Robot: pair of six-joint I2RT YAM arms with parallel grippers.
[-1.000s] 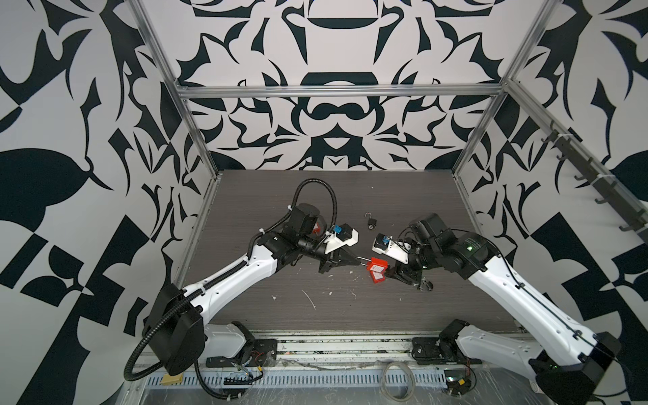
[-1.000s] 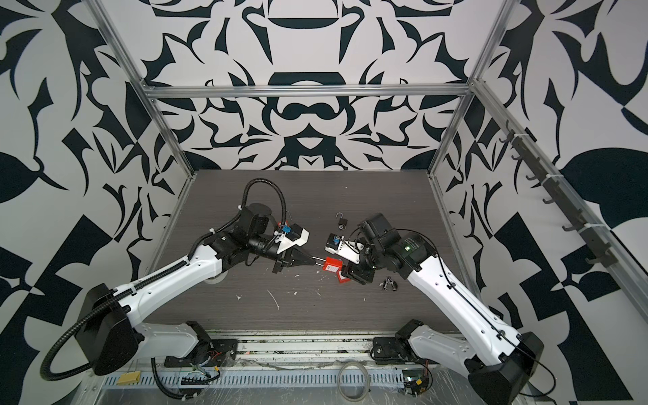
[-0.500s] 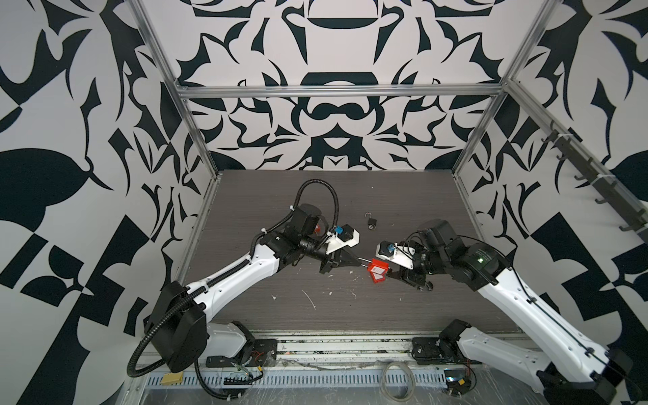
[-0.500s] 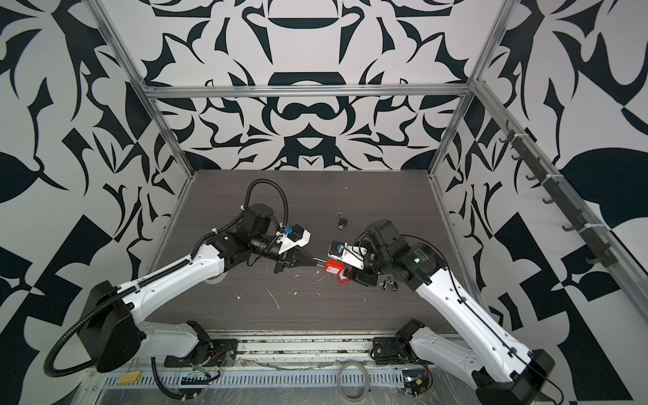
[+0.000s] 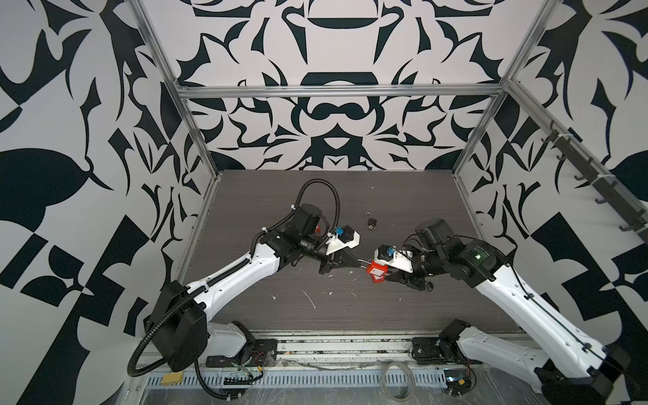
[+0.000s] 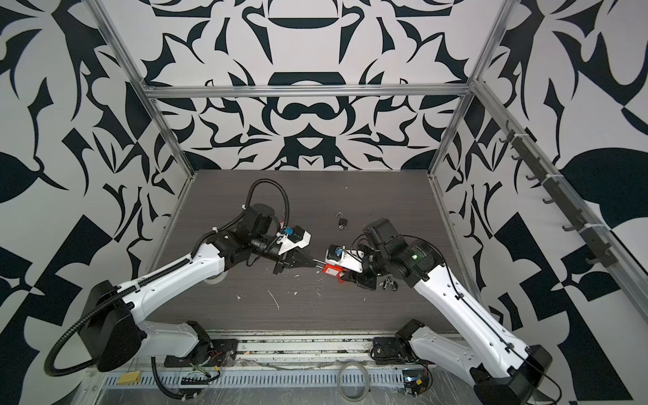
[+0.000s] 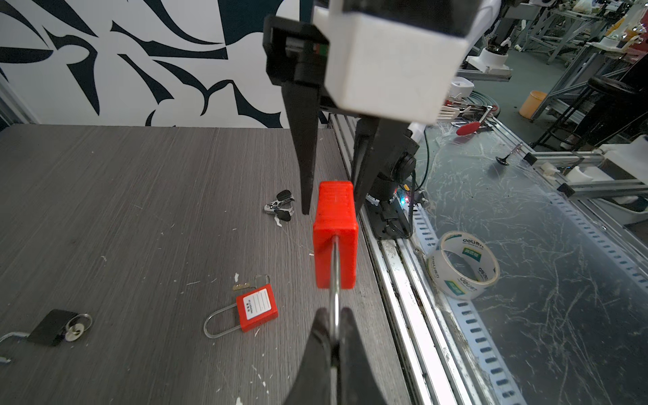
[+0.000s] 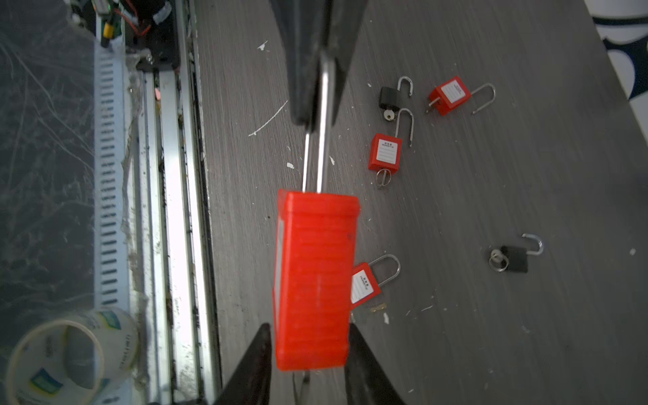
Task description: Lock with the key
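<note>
We see the left claw [image 7: 335,315] squeezed tight on the steel shackle [image 7: 336,298] of a red padlock [image 7: 335,245], holding it in the air above the desk [image 5: 350,315], about midway between the two arms in both top views. The shackle points toward the left arm and the red body toward the right arm. The right claw [image 8: 308,329] is drawn in narrow around the far end of the body, with one of its fingers [image 7: 303,157] on either side. One finger looks to be touching the plastic and the other sits just beside it, so we cannot tell whether it truly grips. The keyhole end is hidden between those fingers. Two other red padlocks [image 8: 385,154] and two black padlocks [image 8: 513,257] lie open on the desk nearby, some with keys in them, and a third red one lies shut.
</note>
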